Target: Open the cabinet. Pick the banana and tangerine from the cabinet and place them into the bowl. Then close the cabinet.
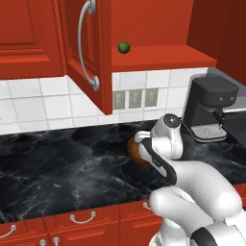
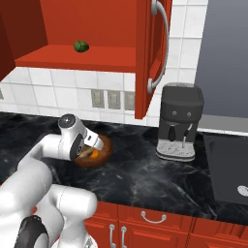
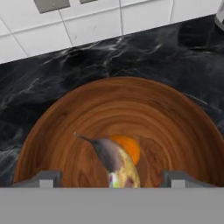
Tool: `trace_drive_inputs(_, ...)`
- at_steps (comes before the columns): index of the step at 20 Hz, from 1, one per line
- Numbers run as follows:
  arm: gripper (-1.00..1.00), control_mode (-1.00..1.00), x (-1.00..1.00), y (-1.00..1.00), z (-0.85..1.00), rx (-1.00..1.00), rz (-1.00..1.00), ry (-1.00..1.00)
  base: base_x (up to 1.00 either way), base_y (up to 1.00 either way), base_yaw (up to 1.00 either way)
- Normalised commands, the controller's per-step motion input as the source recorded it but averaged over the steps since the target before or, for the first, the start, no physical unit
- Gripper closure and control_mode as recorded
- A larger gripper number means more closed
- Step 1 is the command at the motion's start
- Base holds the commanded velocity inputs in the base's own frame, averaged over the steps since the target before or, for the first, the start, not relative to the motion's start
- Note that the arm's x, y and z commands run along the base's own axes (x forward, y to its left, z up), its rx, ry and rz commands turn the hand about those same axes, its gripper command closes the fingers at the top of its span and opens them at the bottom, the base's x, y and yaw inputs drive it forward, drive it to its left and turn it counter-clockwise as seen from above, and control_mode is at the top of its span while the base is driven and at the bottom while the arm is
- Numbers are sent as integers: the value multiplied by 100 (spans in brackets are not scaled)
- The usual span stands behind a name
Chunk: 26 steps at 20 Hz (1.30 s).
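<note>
Now your brown-mottled banana lies on the tangerine in the bowl, between your released tool's fingertips.

- A black marble counter is running along under a white tiled wall.
- Grey outlets are sitting in the tiles.
- A dark coffee machine is standing on the counter.
- Red drawers are lining the front below.
</note>
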Motion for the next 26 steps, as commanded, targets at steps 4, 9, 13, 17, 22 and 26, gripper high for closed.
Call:
trace_drive_inputs(4,-100,-100,-15,0,34,0,0,-11,0,0,0)
trace_drive_inputs(9,-100,-100,-60,0,77,0,0,-26,0,0,0)
trace_drive_inputs(13,-100,-100,-91,0,85,-4,1,-35,0,0,0)
trace_drive_inputs(17,-100,-100,-100,0,98,-4,3,-39,0,0,0)
trace_drive_inputs(22,-100,-100,-100,5,100,-4,6,-37,0,0,0)
trace_drive_inputs(26,-100,-100,-100,22,81,-7,11,-31,0,0,0)
